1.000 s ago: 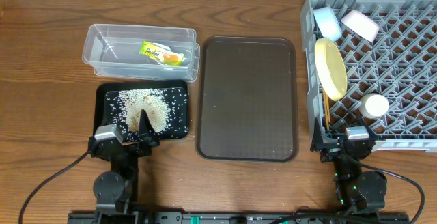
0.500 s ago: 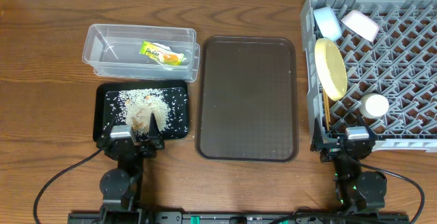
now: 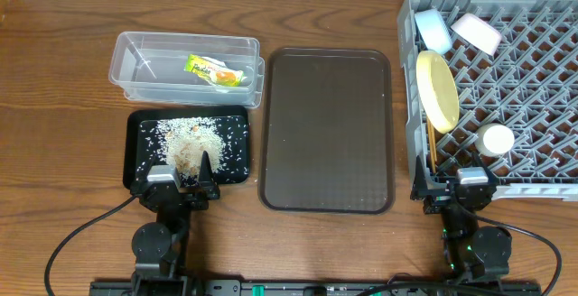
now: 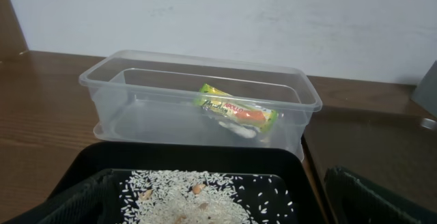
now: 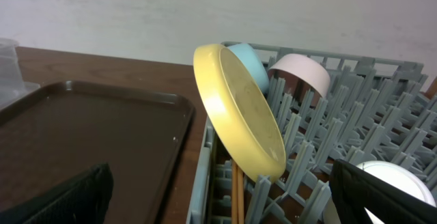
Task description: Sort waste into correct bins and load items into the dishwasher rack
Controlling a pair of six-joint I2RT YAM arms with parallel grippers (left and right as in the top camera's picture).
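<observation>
Both claws are open wide and hold nothing. The left gripper (image 3: 185, 175) is at the lower left, at the near edge of the black tray (image 3: 135, 124), where the rice (image 3: 190, 141) lies in a heap. Above it, the green wrapper (image 3: 215, 70) lies in the clear tub (image 3: 126, 48). The right gripper (image 3: 459, 180) is at the lower right, by a corner of the grey rack (image 3: 542, 79). In the rack the yellow plate (image 3: 437, 90) stands on its edge, with the blue bowl (image 3: 433, 28), white bowl (image 3: 476, 32), cup (image 3: 495, 139) and chopsticks (image 3: 432, 152).

snack wrapper (image 4: 235, 111) with printed lettering, too blurred to read
</observation>
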